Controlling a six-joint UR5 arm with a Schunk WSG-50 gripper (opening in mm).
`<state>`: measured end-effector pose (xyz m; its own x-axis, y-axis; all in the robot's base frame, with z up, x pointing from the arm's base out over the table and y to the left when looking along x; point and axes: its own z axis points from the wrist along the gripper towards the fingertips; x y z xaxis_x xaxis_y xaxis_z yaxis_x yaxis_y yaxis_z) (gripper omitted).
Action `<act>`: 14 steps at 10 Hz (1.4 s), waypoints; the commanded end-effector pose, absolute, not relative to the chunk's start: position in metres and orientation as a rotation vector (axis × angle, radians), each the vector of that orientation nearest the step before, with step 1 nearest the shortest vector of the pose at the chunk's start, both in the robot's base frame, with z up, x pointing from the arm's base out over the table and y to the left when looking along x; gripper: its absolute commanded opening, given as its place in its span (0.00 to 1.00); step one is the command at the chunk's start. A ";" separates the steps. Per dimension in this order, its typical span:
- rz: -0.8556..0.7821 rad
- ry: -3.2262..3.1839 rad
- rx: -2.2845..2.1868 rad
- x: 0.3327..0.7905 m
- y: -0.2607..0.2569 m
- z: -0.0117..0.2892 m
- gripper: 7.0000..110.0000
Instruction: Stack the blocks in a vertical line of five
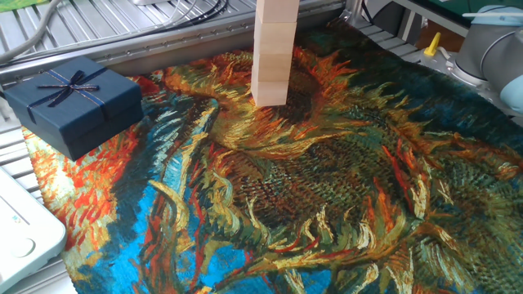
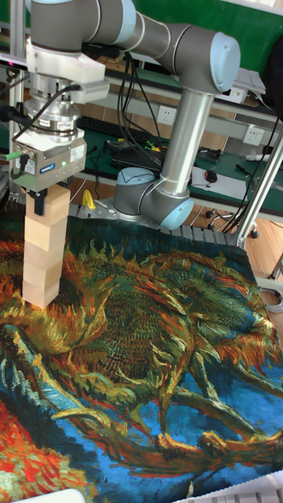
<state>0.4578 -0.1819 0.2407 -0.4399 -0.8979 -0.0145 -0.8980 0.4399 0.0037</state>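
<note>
A straight tower of several pale wooden blocks (image 1: 271,57) stands on the painted cloth at the back middle, and its top runs out of the fixed view. The tall fixed view shows the whole tower (image 2: 43,267) at the left. My gripper (image 2: 41,206) hangs directly over it and comes down around the top block (image 2: 58,207). One dark finger lies flat against that block's near face, while the other finger is hidden behind it. The top block rests on the one below. No loose blocks lie on the cloth.
A dark blue gift box (image 1: 73,102) with a ribbon sits at the cloth's left edge. A white device (image 1: 20,233) is at the near left corner. The arm's base (image 2: 149,196) stands behind the cloth (image 1: 327,188), and an arm joint (image 1: 490,49) shows at the right.
</note>
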 end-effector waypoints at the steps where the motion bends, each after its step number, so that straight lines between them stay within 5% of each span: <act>1: 0.043 2.647 -1.660 0.457 -0.179 0.242 0.15; 14: 0.047 2.643 -1.673 0.458 -0.181 0.242 0.15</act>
